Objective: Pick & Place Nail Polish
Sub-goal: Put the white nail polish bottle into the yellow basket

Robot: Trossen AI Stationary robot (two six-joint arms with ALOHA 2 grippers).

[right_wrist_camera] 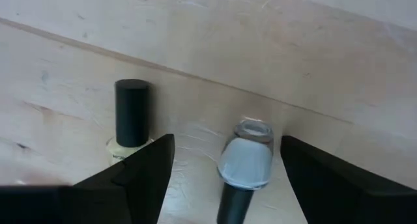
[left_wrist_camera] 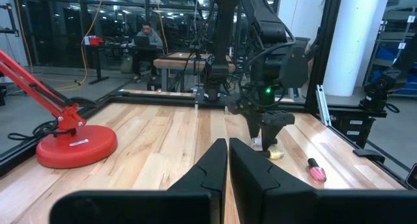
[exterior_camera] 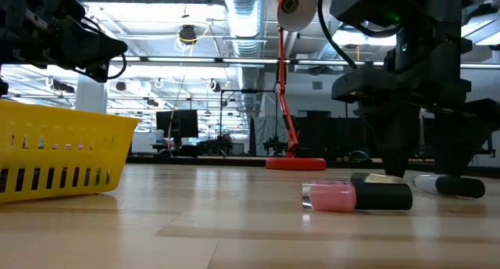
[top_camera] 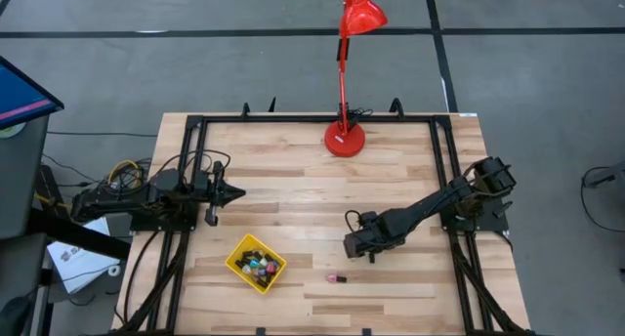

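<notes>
Step in hand, by my read: right gripper [right_wrist_camera: 225, 168] descending to grasp a loose nail polish bottle lying on the surface [top_camera: 293, 194]. In the right wrist view its fingers are spread wide, nothing held, straddling a pale blue-grey bottle [right_wrist_camera: 244, 160] lying on its side. A pale yellow bottle with black cap [right_wrist_camera: 131, 120] lies just beside it, outside one finger.

To do it well: keep the blue-grey bottle centred between the fingers, come down low enough to catch body and not just cap, and close without dragging the yellow one in. It is round, so it may roll if one finger touches first.

Near edge: a pink bottle with black cap [top_camera: 337, 277] lies alone, close to the right gripper [top_camera: 357, 246] but outside it. Left of it, the yellow tray [top_camera: 237, 262] already holds a cluster of bottles [top_camera: 262, 268].

Pose: right arm reaches in from the right edge, extended low toward centre, gripper pointing down at the surface. Left arm waits at the left edge, left gripper [top_camera: 232, 191] clenched shut, empty, raised and pointing across. Far side: red desk lamp [top_camera: 345, 139].
</notes>
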